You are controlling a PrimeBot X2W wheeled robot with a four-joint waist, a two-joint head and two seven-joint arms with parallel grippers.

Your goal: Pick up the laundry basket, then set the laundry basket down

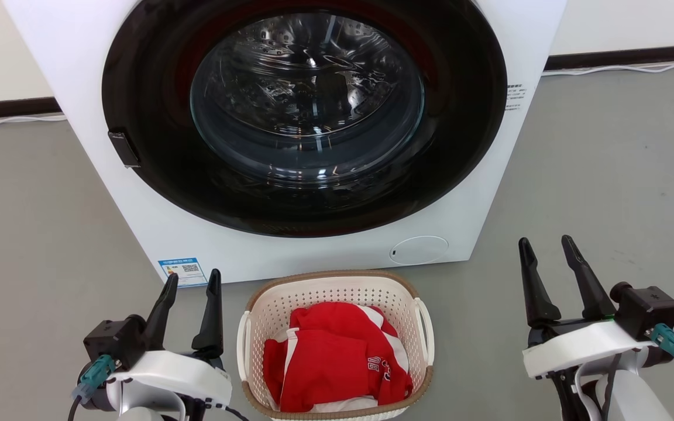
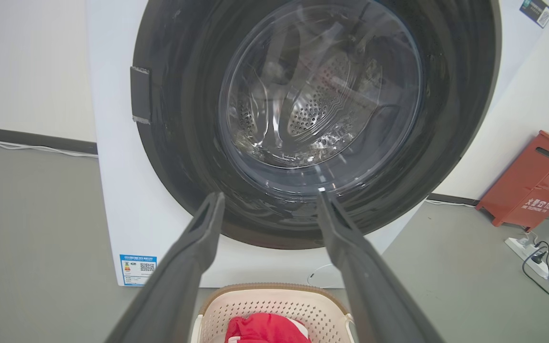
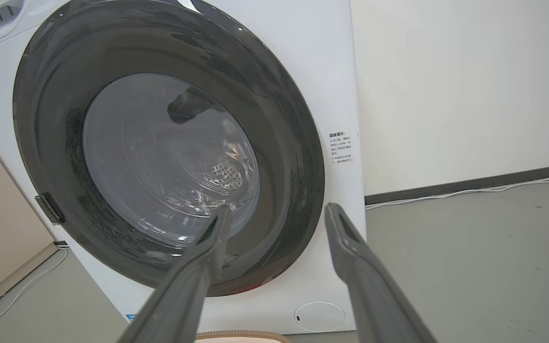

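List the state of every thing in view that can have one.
laundry basket: upright on the floor, ungripped, loaded.
red clothing: crumpled inside the laundry basket.
washer door: shut.
left gripper: open, empty, beside the laundry basket.
right gripper: open, empty, apart from the laundry basket.

A white front-loading washer [image 1: 313, 257] stood before me on grey floor [image 1: 606, 175].
Its dark-ringed glass door [image 1: 308, 99] was shut, a blue label [image 1: 183, 270] low on its front; a red box [image 2: 536, 186] and a power strip [image 2: 522, 248] sat off by the wall.
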